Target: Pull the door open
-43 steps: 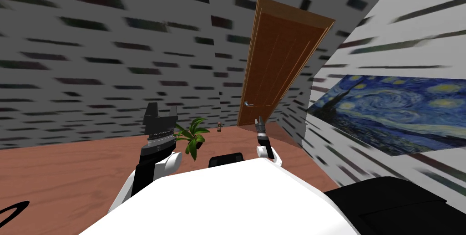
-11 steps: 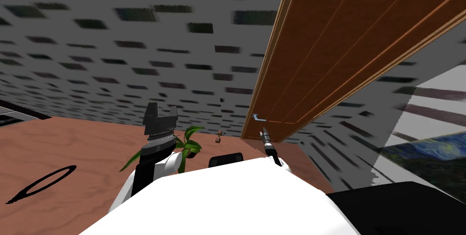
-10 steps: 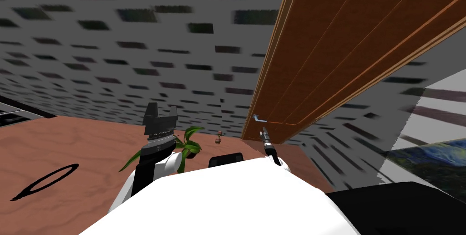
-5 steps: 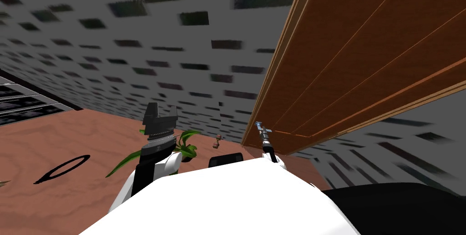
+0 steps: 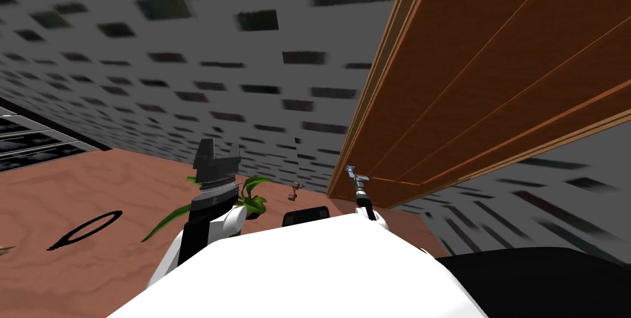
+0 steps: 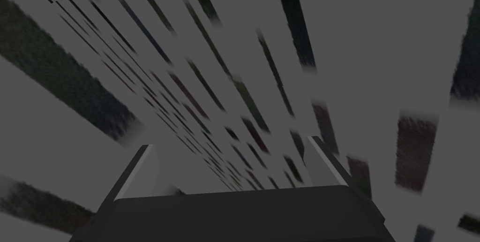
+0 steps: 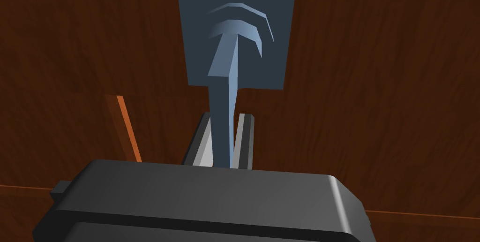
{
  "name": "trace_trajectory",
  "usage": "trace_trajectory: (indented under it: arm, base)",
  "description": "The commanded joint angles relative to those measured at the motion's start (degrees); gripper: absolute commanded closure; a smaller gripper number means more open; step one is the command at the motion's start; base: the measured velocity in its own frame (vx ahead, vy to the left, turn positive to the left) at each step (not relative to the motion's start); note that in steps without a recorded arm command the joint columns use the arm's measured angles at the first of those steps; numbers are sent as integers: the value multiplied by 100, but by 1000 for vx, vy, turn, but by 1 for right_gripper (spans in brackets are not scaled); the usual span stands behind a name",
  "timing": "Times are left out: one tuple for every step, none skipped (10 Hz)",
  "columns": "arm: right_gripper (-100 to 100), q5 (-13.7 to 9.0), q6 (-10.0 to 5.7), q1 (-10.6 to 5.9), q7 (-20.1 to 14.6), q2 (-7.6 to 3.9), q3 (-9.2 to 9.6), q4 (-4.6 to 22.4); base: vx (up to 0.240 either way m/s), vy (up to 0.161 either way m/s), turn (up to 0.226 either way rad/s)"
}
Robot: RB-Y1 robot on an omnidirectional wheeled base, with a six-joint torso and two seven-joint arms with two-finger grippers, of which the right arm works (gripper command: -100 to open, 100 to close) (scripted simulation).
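Door (image 5: 493,68): brown wood w/ thin panel lines, front-right of me, set in a lighter wood frame (image 5: 363,117) in the grey wall (image 5: 185,55). Handle (image 7: 224,94): blue-grey lever on a square backplate (image 7: 262,33), near the door's frame-side edge. The lever runs from the plate straight back btwn the fingers (image 7: 241,136) of the R gripper (image 7: 225,117). Both blades press its sides, so it's clamped on the lever, w/ the dark gripper body just behind. R arm reaches fwd to the door.

L gripper (image 5: 217,151) is held up well left of the door, fingers spread, nothing btwn them. Just beside it is a green potted plant (image 5: 246,194) on the reddish wood floor (image 5: 92,179). A small brown object (image 5: 294,192) sits on the floor near the wall base, btwn plant & door. Black ring (image 5: 86,229) lies on the floor, far left.
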Motion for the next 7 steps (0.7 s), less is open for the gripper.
trace_trajectory:
  arm:
    - [100,7,-16,-10,-3,17,16,-12]
    - [100,7,-16,-10,-3,17,16,-12]
    - [100,48,-27,48,-89,-52,88,-20]
    - [100,60,-35,59,-113,-68,111,-26]
    - [100,89,-54,84,-169,-103,163,-42]
    - [100,120,-75,112,-229,-142,220,-58]
    - [100,154,-98,142,-293,-183,280,-76]
  base:
    - [-11,3,1]
    - [0,0,0]
    - [-102,-34,81]
    - [-154,-43,92]
    - [-172,-33,87]
    - [-214,-30,103]
    - [-222,-13,95]
